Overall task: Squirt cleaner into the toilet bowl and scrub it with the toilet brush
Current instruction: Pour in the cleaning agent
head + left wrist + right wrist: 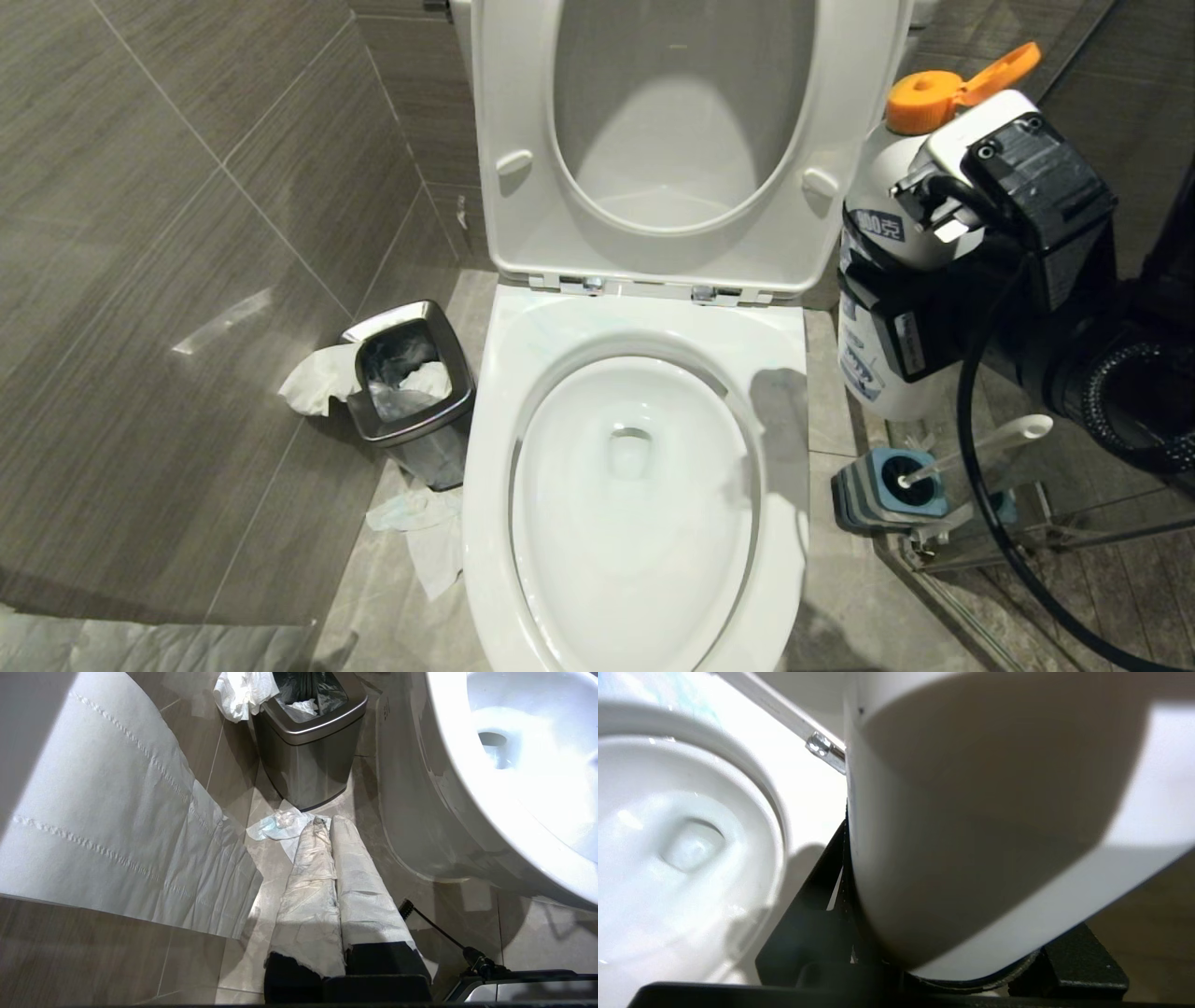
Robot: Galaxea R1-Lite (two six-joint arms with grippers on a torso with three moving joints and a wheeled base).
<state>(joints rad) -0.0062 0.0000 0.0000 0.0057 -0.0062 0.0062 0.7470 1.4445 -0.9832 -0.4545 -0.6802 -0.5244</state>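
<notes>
So here we've got the right end effector (887, 308) clamped around a white bottle (882, 243) with an orange flip cap (934, 93) standing open. It's held upright, up off the floor to the right of the bowl (630, 485), next to the raised seat (653, 140). In the right wrist view the bottle (971, 835) fills most of the shot, with the bowl (668, 858) beside it.

The brush (971, 448) sits in its grey-and-blue holder (878, 495) on the floor right of the toilet, white handle leaning out to the right.

The left end effector (327, 826) is closed, fingers (308, 891) wrapped in white paper and pressed together, pointing down at the floor left of the toilet, near a steel bin (308, 742) with tissue (280, 828) lying in front of it. A long sheet of paper (107, 826) hangs on that side.

We can't make out any blue cleaner in the bowl itself, only a faint tint on the rim (691, 695) behind it.
</notes>
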